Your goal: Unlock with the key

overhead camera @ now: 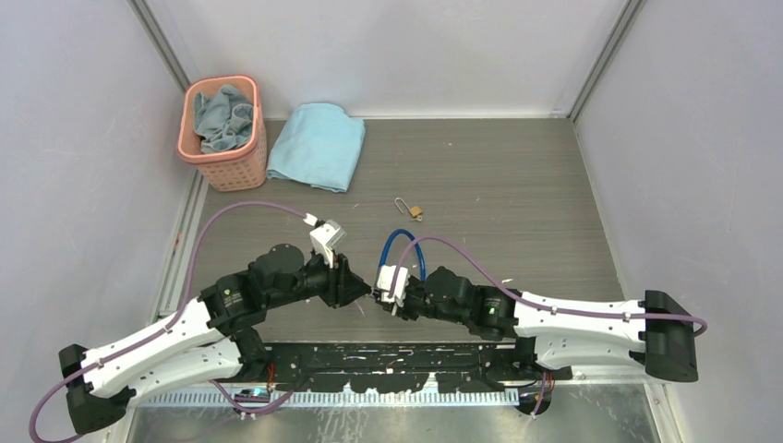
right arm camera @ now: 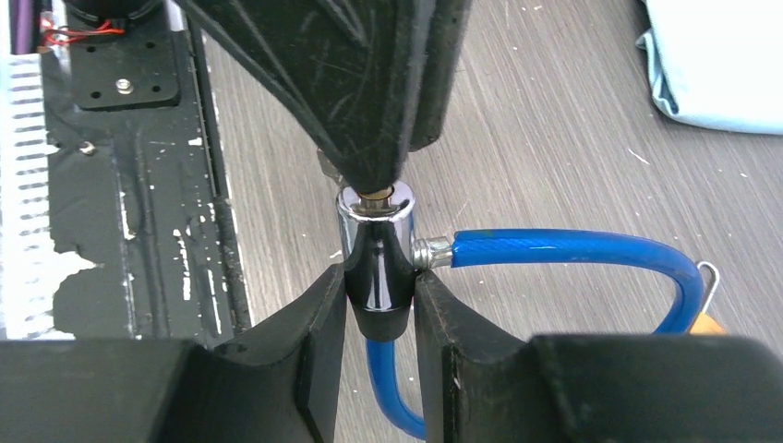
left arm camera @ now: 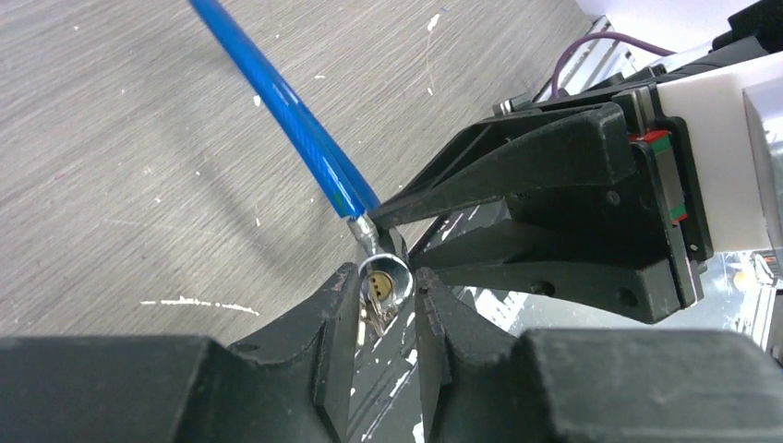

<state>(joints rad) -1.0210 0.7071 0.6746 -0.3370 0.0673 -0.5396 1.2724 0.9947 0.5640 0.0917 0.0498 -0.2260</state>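
Observation:
A blue cable (right arm camera: 572,249) loops out of a black and chrome lock barrel (right arm camera: 377,263). My right gripper (right arm camera: 380,277) is shut on the barrel's black part and holds it above the table. My left gripper (left arm camera: 388,281) faces the barrel's chrome end (left arm camera: 385,275), where a brass keyhole shows. The key (left arm camera: 377,316), thin and silvery, juts from that keyhole into the gap between my left fingers. The jaws stand apart, and the right finger does not touch it. In the top view both grippers meet near the table's front (overhead camera: 374,293). In the right wrist view the left fingers (right arm camera: 369,92) hide the key.
A small brass padlock (overhead camera: 413,211) with a silver shackle lies on the wooden table (overhead camera: 517,194) beyond the cable. A pink basket (overhead camera: 222,129) with a cloth in it and a folded light-blue towel (overhead camera: 317,145) sit at the back left. The black mounting rail (overhead camera: 388,365) runs along the near edge.

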